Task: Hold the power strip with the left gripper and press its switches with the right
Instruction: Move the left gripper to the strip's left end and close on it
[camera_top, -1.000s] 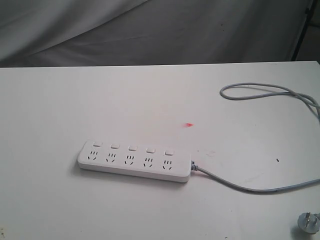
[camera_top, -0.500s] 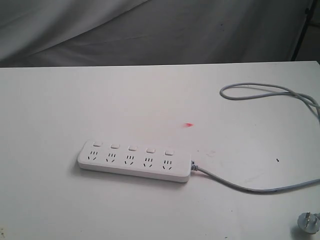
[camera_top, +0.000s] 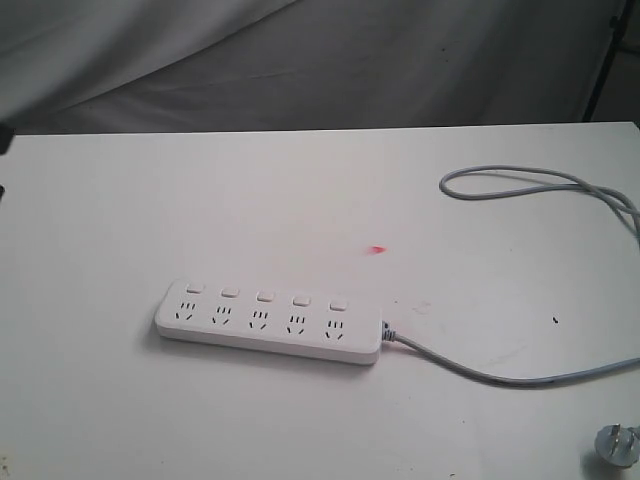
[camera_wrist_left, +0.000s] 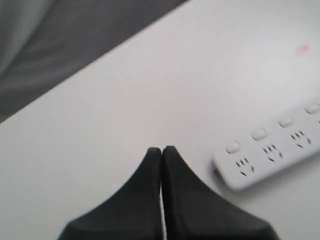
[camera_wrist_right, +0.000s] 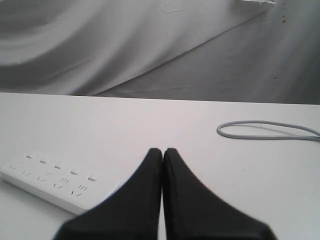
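Note:
The white power strip (camera_top: 268, 322) lies flat on the white table, slightly left of centre, with its five switches (camera_top: 263, 296) in a row along the far long edge. Its grey cord (camera_top: 500, 378) leaves the right end. In the left wrist view my left gripper (camera_wrist_left: 161, 148) is shut with nothing in it, hovering apart from the strip's end (camera_wrist_left: 270, 155). The right wrist view shows my right gripper (camera_wrist_right: 163, 150) shut and empty, with the strip (camera_wrist_right: 50, 185) off to one side. Only a dark sliver of the left arm (camera_top: 4, 140) shows in the exterior view; the right arm is out of it.
The cord loops (camera_top: 540, 185) at the far right of the table, seen too as the cord loop (camera_wrist_right: 265, 131). A grey metal-pronged plug (camera_top: 618, 445) lies at the front right corner. A small red spot (camera_top: 377, 249) marks the table behind the strip. Grey cloth (camera_top: 300, 60) hangs behind.
A dark sliver of the left arm has appeared at the far left edge of the exterior view. The strip and cord have not moved.

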